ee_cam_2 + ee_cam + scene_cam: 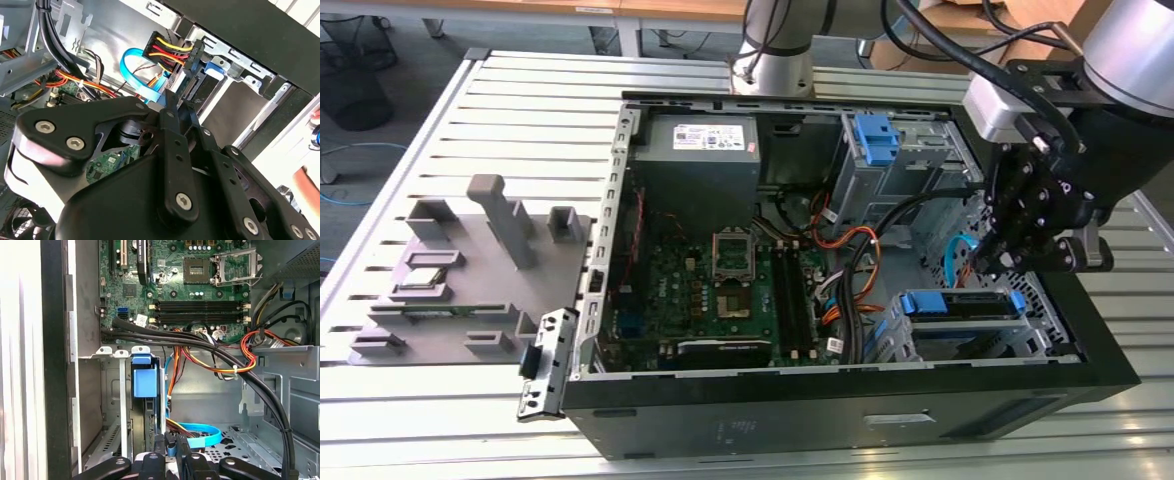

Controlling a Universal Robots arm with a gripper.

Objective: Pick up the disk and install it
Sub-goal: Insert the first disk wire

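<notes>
Disk point(145, 383) close beside end effector point(171, 449)

Claw point(176, 452) cut off by picture edge; disk point(145, 382) mostly hidden inside drive cage point(123, 405).

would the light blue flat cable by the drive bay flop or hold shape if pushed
Likely floppy: the light blue cable hangs in a loose loop, so it would probably bend aside. It looks thin, probably light. Its ends seem anchored, so it may spring back.

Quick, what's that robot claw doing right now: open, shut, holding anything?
Gripper: part open, holding nothing; it hangs close by the flat silver disk in its blue plastic frame.
</notes>
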